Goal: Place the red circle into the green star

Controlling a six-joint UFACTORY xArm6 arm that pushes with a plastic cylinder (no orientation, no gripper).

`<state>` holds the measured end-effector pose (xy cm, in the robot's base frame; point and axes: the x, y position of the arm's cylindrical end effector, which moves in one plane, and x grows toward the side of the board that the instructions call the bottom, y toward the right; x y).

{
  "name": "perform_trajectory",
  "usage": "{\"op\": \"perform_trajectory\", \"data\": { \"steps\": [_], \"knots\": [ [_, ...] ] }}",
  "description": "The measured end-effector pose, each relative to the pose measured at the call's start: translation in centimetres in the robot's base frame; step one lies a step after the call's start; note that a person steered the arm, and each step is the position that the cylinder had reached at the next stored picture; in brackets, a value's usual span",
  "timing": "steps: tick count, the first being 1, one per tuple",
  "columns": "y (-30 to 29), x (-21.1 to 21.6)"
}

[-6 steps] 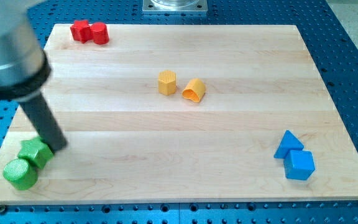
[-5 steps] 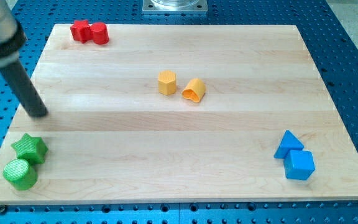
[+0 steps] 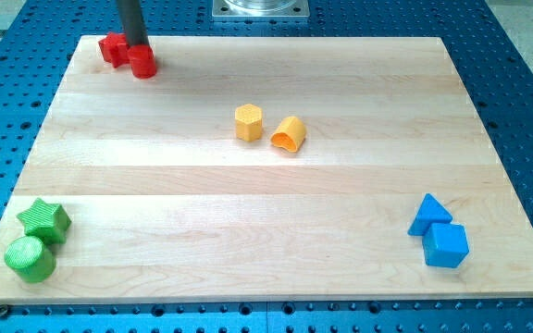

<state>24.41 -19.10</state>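
The red circle [image 3: 142, 63] lies near the board's top left corner, touching a second red block [image 3: 112, 48] on its upper left. My tip [image 3: 138, 46] stands right behind the red circle, at its top edge, between the two red blocks. The green star [image 3: 44, 220] sits far off at the bottom left corner, with a green cylinder [image 3: 30, 258] touching it just below.
A yellow hexagon block [image 3: 248, 122] and a yellow arch-shaped block [image 3: 289, 134] lie together near the board's middle. A blue triangle [image 3: 429, 214] and a blue cube [image 3: 446, 245] sit at the bottom right. The wooden board [image 3: 266, 213] rests on a blue perforated table.
My tip has swung from beside the green star up along the left side to the top left corner. The red circle has shifted slightly down and to the left.
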Motion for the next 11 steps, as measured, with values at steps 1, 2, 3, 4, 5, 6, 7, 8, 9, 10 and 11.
{"op": "perform_trajectory", "data": {
  "steps": [1,2,3,4,5,6,7,8,9,10,11],
  "knots": [
    [0.0,3.3],
    [4.4,1.7],
    [6.3,3.0],
    [-2.0,9.4],
    [-1.3,16.0],
    [-2.6,9.7],
    [-8.7,12.5],
    [-5.8,20.6],
    [-6.0,20.5],
    [-3.6,19.6],
    [-3.3,23.1]
  ]
}}
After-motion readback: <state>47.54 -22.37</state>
